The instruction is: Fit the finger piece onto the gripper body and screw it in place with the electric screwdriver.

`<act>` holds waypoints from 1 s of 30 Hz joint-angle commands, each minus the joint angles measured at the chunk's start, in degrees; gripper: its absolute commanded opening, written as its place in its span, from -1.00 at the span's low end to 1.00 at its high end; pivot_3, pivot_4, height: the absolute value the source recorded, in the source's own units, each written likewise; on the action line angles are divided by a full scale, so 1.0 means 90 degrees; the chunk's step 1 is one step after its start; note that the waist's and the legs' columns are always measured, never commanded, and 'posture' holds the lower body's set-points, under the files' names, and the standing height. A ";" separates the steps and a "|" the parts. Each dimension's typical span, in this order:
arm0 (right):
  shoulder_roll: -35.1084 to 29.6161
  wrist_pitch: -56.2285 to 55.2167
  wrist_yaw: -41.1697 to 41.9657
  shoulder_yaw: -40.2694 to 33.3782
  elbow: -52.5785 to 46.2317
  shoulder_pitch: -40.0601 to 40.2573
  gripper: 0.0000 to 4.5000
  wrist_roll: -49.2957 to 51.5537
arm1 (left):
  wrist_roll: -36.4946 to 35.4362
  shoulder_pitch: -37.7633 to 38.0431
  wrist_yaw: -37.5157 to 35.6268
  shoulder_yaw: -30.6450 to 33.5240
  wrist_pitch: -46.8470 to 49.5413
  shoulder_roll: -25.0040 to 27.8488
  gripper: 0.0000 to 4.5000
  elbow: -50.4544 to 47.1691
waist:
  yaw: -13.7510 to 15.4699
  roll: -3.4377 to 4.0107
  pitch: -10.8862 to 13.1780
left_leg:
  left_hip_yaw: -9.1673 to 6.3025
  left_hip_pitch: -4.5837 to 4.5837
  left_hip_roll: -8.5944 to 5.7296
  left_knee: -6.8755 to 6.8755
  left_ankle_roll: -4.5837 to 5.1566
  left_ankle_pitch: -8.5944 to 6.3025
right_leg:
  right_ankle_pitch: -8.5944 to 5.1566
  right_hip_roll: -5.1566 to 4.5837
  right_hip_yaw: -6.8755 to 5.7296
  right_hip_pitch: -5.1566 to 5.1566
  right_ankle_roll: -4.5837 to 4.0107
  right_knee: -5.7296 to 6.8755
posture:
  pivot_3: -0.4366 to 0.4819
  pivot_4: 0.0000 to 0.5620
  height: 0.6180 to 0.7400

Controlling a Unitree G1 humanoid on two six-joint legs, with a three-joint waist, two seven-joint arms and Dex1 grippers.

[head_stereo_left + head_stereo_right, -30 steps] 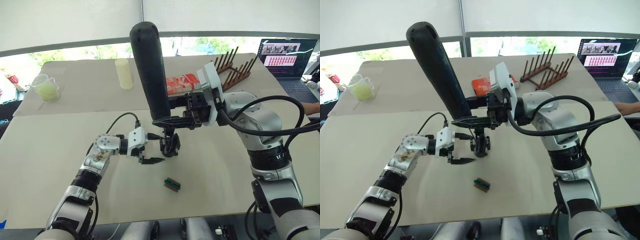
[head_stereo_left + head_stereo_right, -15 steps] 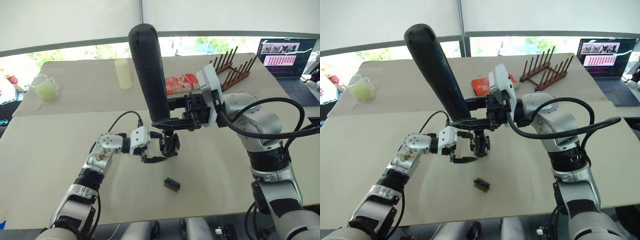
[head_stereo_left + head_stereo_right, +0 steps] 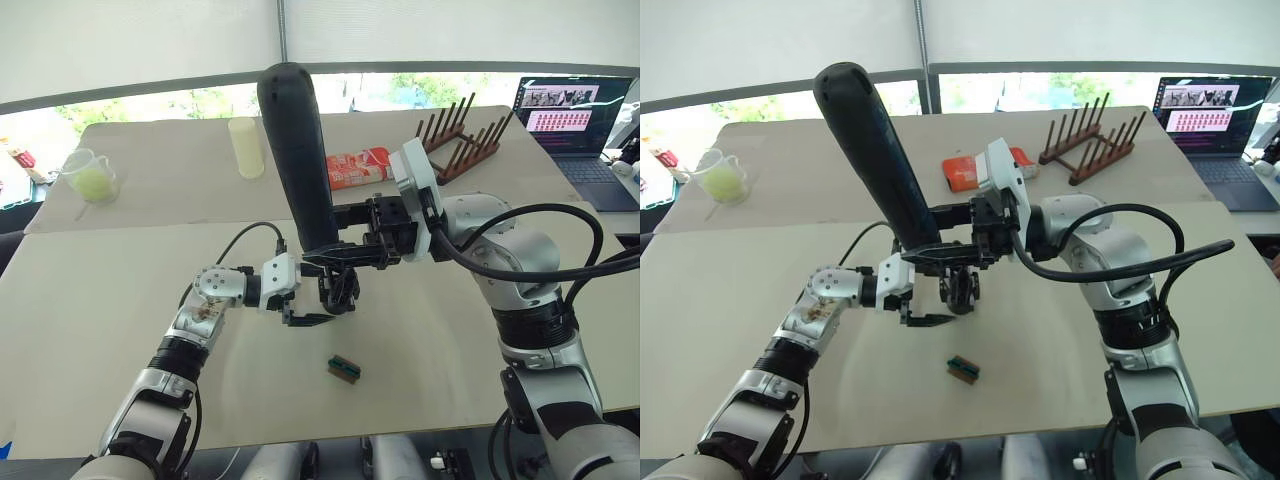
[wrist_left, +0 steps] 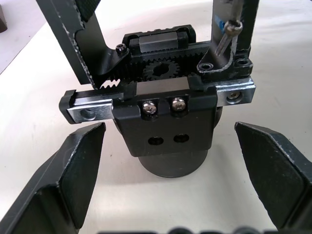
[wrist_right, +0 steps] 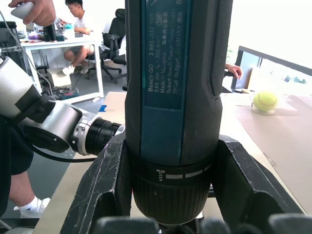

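The electric screwdriver (image 3: 300, 150) is clamped low on its barrel between the two fingers of the right gripper (image 3: 345, 250), standing nearly upright with its rounded end high and its thin metal bit (image 4: 225, 41) coming down onto the gripper body (image 4: 163, 117). That body stands on the table (image 3: 120, 290) directly beneath the right gripper. The left gripper (image 4: 170, 187) sits just beside it, spread wide, one finger to each side of the round base without touching. The finger piece can be told apart. Nearer the table's front edge lies a small green-brown block (image 3: 344, 368).
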 commanded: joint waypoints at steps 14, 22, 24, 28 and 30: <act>0.0102 -0.0293 0.0060 -0.0137 -0.0029 -0.0156 -0.16 -0.0042 | 0.0010 0.0040 -0.0054 -0.0009 -0.0121 0.0094 1.00 -0.0098 | -0.0001 0.0000 0.0000 | 0.0001 0.0000 0.0000 0.0000 0.0000 0.0000 | 0.0000 0.0000 0.0000 0.0000 0.0000 0.0001 | -0.05 -0.47 1.00; 0.0105 -0.0375 0.0128 -0.0125 0.0073 -0.0166 -0.16 -0.0132 | -0.0002 0.0121 -0.0073 0.0000 -0.0117 0.0123 1.00 -0.0171 | -0.0005 0.0000 0.0000 | 0.0001 0.0000 0.0000 0.0000 0.0000 0.0000 | 0.0000 0.0000 0.0000 -0.0001 0.0000 0.0002 | -0.05 -0.47 1.00; 0.0106 -0.0370 0.0138 -0.0127 0.0080 -0.0155 -0.16 -0.0153 | -0.0001 0.0126 -0.0070 -0.0002 -0.0126 0.0124 1.00 -0.0172 | -0.0004 0.0000 0.0000 | 0.0001 0.0000 0.0000 0.0000 0.0000 0.0000 | 0.0000 0.0000 0.0000 -0.0001 0.0000 0.0002 | -0.05 -0.47 1.00; 0.0101 -0.0319 0.0141 -0.0148 0.0038 -0.0134 -0.16 -0.0124 | 0.0008 0.0086 -0.0046 0.0000 -0.0135 0.0103 1.00 -0.0140 | -0.0005 0.0000 0.0000 | 0.0001 0.0000 0.0000 0.0000 0.0000 0.0000 | 0.0000 0.0000 0.0000 -0.0001 0.0000 0.0002 | -0.05 -0.47 1.00; 0.0103 -0.0268 0.0118 -0.0168 -0.0003 -0.0128 -0.16 -0.0083 | 0.0015 0.0060 -0.0032 -0.0001 -0.0147 0.0086 1.00 -0.0109 | -0.0005 0.0000 0.0000 | 0.0001 0.0000 0.0000 0.0000 0.0000 0.0000 | 0.0000 0.0000 0.0000 -0.0001 0.0000 0.0002 | -0.05 -0.47 1.00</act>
